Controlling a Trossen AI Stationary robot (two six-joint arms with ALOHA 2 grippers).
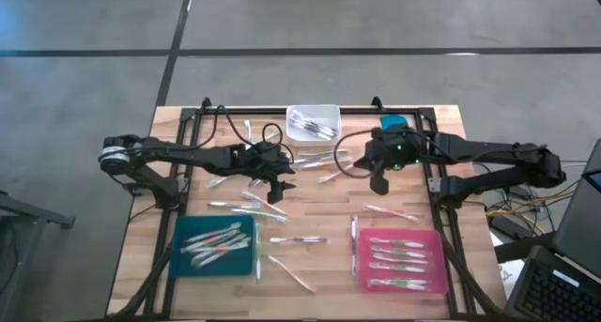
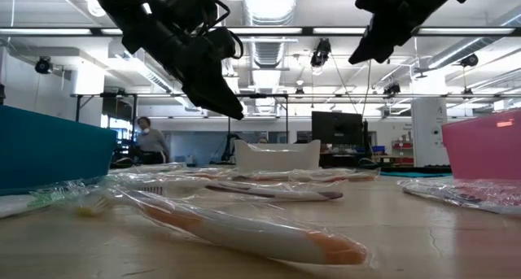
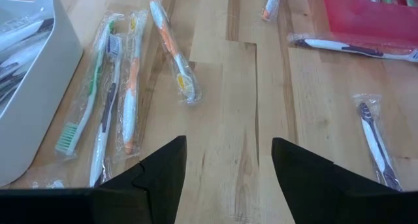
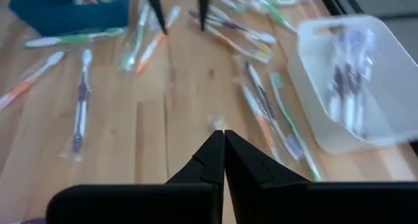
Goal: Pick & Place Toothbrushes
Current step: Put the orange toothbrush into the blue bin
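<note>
pale plank table (image 1: 319, 261), crinkly, seemingly plastic-wrapped toothbrushes (image 3: 111, 100).

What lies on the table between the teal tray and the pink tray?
In the high view, loose toothbrushes lie on bare wood between the teal tray and pink tray.

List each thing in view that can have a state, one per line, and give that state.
Left gripper: fingers open, empty, above the table.
Right gripper: fingers shut, empty.
White bin: holds toothbrushes.
Teal tray: holds toothbrushes.
Pink tray: toothbrushes in a row.
Loose toothbrushes: wrapped, scattered on the table.
</note>
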